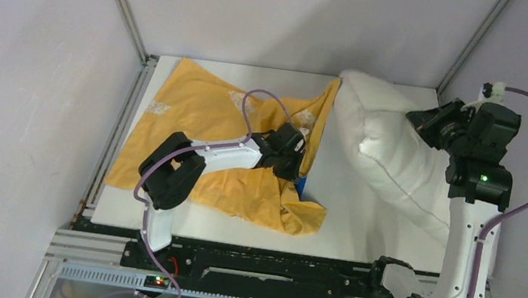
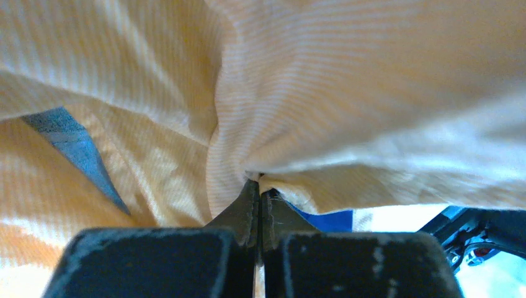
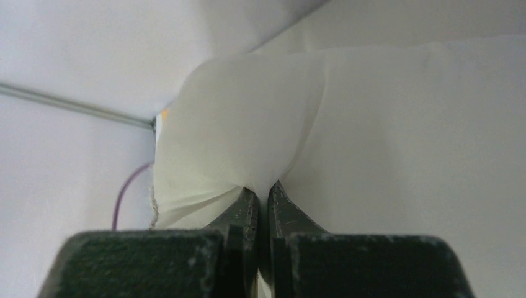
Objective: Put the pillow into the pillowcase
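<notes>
The orange-yellow pillowcase [image 1: 203, 122] lies crumpled over the left half of the table, a sliver of its blue face [image 2: 428, 218] showing at its right edge. My left gripper [image 1: 292, 155] is shut on a fold of the pillowcase [image 2: 298, 93] near that edge. The plump white pillow [image 1: 390, 145] stands tilted on the right half, its far corner raised toward the back wall. My right gripper [image 1: 427, 123] is shut on a pinch of the pillow's fabric [image 3: 260, 133] at its upper right side.
The white table top [image 1: 329, 210] shows between pillowcase and pillow. Grey enclosure walls with metal corner posts [image 1: 123, 2] close in the left, back and right. A purple cable [image 1: 263, 103] loops over the pillowcase above my left arm.
</notes>
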`<state>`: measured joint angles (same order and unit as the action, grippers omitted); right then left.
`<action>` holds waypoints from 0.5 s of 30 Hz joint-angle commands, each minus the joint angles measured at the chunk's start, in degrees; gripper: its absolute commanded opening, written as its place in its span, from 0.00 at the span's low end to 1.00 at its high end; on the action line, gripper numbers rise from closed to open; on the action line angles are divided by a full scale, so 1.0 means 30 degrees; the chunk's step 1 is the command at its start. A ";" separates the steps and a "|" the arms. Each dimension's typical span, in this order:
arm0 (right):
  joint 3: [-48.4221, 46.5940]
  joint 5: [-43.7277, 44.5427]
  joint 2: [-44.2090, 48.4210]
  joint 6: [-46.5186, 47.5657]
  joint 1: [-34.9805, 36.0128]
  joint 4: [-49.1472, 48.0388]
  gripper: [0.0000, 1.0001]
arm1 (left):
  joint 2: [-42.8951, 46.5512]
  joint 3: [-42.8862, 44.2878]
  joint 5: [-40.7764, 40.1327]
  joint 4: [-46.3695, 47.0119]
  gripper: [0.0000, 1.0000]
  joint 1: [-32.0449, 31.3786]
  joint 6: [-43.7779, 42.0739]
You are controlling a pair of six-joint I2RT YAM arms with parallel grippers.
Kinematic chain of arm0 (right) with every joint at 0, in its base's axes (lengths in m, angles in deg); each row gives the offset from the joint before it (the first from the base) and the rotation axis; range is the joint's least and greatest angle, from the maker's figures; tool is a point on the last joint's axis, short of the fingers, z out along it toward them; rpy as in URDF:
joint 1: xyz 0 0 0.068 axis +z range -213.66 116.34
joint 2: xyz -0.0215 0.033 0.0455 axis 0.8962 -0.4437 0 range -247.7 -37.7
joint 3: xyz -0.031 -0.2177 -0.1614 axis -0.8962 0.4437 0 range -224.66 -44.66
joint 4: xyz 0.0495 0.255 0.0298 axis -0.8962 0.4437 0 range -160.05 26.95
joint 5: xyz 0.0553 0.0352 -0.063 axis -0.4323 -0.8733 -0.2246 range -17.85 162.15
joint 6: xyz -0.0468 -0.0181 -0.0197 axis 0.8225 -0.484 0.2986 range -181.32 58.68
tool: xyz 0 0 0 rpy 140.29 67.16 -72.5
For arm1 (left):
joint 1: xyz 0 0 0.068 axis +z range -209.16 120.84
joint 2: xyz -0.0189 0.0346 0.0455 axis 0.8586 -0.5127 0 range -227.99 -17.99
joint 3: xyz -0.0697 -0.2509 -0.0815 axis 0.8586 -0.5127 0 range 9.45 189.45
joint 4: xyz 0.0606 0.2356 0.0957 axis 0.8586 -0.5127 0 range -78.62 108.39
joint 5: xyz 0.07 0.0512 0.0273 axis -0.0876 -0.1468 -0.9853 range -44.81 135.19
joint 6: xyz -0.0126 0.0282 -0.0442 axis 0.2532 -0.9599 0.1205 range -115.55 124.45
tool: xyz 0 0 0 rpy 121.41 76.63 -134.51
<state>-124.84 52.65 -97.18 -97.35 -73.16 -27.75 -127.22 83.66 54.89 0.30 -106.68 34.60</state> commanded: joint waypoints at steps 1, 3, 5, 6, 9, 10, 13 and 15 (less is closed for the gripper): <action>-0.1529 0.0239 0.0379 -0.1623 -0.1060 -0.4252 0.00 | -0.0187 0.0426 0.0167 -0.0719 0.00 -0.0132 0.0139; -0.1424 0.0100 0.0580 -0.1843 -0.1082 -0.4609 0.00 | -0.0117 0.0398 0.0219 -0.0633 0.00 -0.0153 0.0145; -0.1230 0.0016 0.0768 -0.2011 -0.1082 -0.4946 0.00 | 0.0021 0.0412 0.0634 -0.0325 0.00 -0.0181 0.0167; -0.1175 -0.0062 0.0834 -0.2021 -0.1082 -0.5102 0.00 | 0.0181 0.0455 0.0885 -0.0138 0.00 -0.0208 0.0133; -0.1299 -0.0517 0.0624 -0.1937 -0.1082 -0.5037 0.00 | 0.0570 0.1043 0.1630 0.0140 0.00 -0.0559 -0.0145; -0.1272 -0.0579 0.0585 -0.1921 -0.1082 -0.4981 0.00 | 0.0626 0.1350 0.1910 0.0234 0.00 -0.0757 -0.0210; -0.1137 -0.0573 0.0630 -0.1869 -0.1082 -0.4973 0.00 | 0.0574 0.2203 0.2942 0.0605 0.05 -0.1340 -0.0172; -0.1182 -0.0627 0.0637 -0.1818 -0.1082 -0.4937 0.00 | 0.0491 0.2427 0.3756 0.0906 0.13 -0.1760 -0.0131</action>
<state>-125.85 52.39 -96.87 -101.24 -76.17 -34.96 -127.83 85.43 59.52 -0.77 -109.09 34.38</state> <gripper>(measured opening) 0.033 0.058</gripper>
